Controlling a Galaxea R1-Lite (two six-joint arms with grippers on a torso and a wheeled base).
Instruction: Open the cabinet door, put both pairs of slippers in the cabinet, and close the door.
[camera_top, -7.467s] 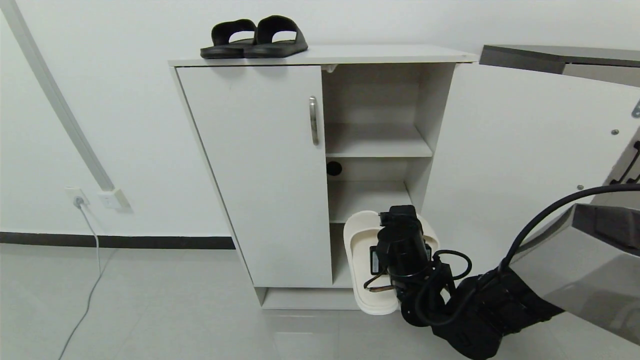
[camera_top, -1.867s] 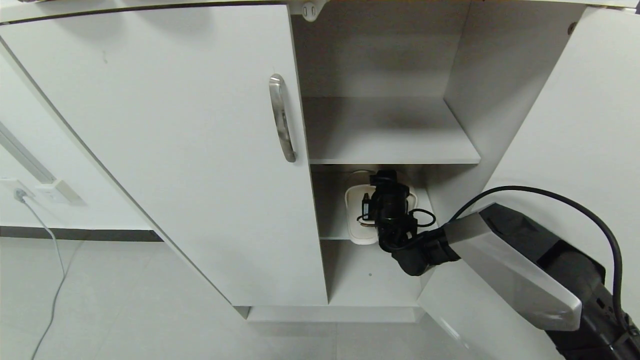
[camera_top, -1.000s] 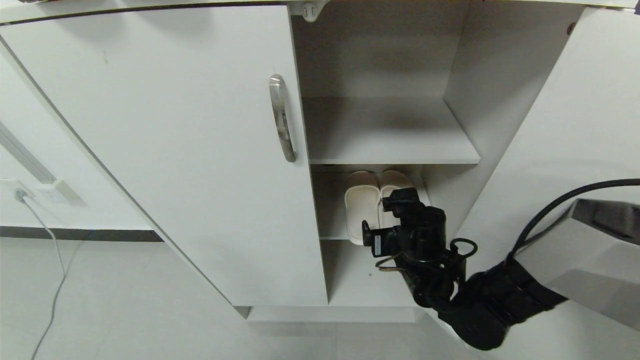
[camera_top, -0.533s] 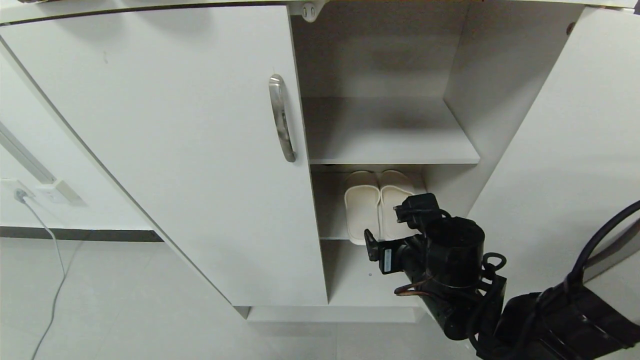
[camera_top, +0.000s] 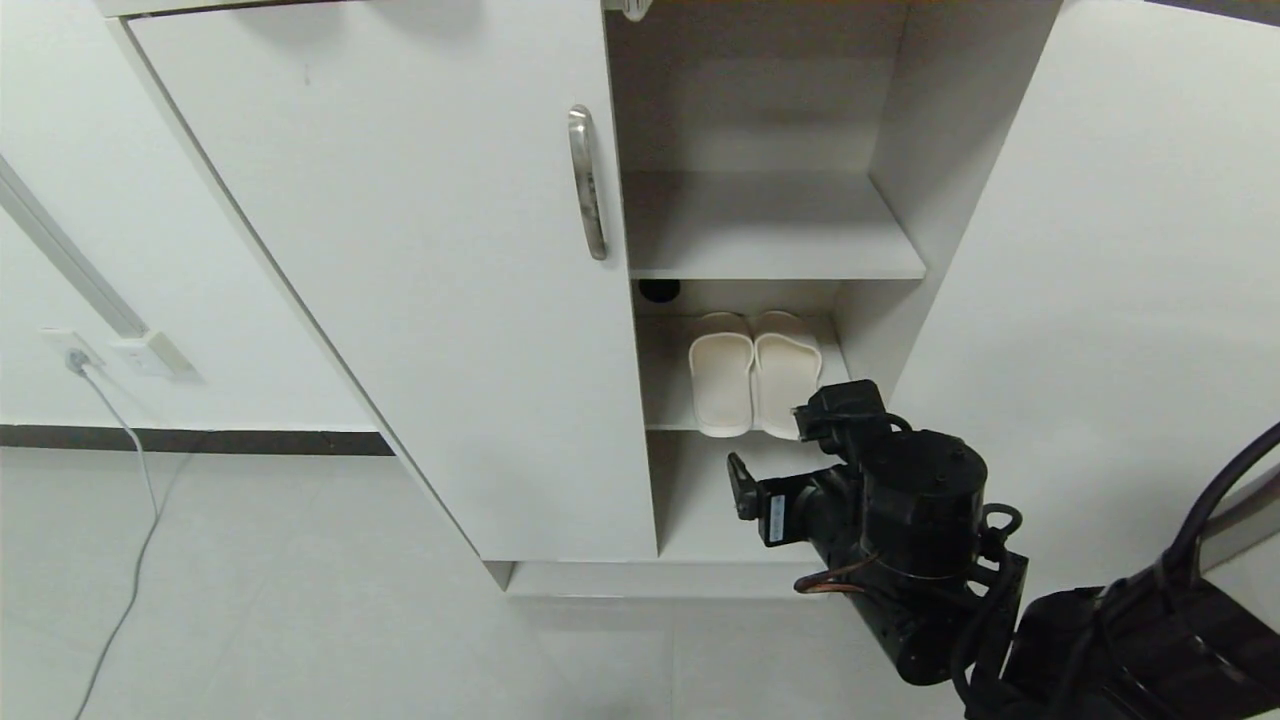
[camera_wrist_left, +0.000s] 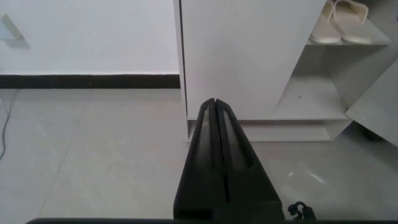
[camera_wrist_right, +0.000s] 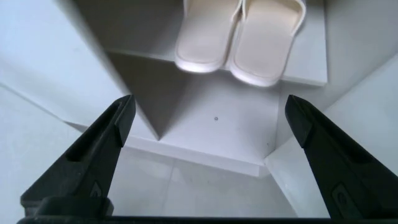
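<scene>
Cabinet: the white laminate two-door cabinet (camera_top: 770, 225) stands straight ahead, at 12 o'clock in the head view. Its left door (camera_top: 420, 250), with a brushed-metal bar handle (camera_top: 588, 182), is closed. Its right door (camera_top: 1100, 300) is swung wide, out at 3 o'clock of the shelves.

Slippers: the pair of cream-white moulded foam slippers (camera_top: 755, 372) lies side by side and touching on the middle shelf (camera_top: 665, 390), heels toward the front lip. They sit under the upper shelf and above the bottom compartment (camera_top: 700, 510).

Right gripper: the black right gripper (camera_top: 785, 440) hangs just outside the cabinet front. The slippers are at about 11 o'clock of it and apart from it. Its fingers (camera_wrist_right: 106, 149) are spread wide and hold nothing.

Left gripper: the left gripper (camera_wrist_left: 214, 109) is low over the grey tiled floor (camera_wrist_left: 93, 155), with the cabinet foot at 12 o'clock. Its fingers are pressed flat together, with nothing between them.

Progress: one pair looks stowed. By the task, a second pair and the door are yet to do.

Handling: such slippers are probably light, soft and springy, and slightly grippy. Pinching both straps or the touching inner edges together should carry a pair.

Door: probably a stiff, light panel on hinges. Pushing near its free edge should swing it shut.
</scene>
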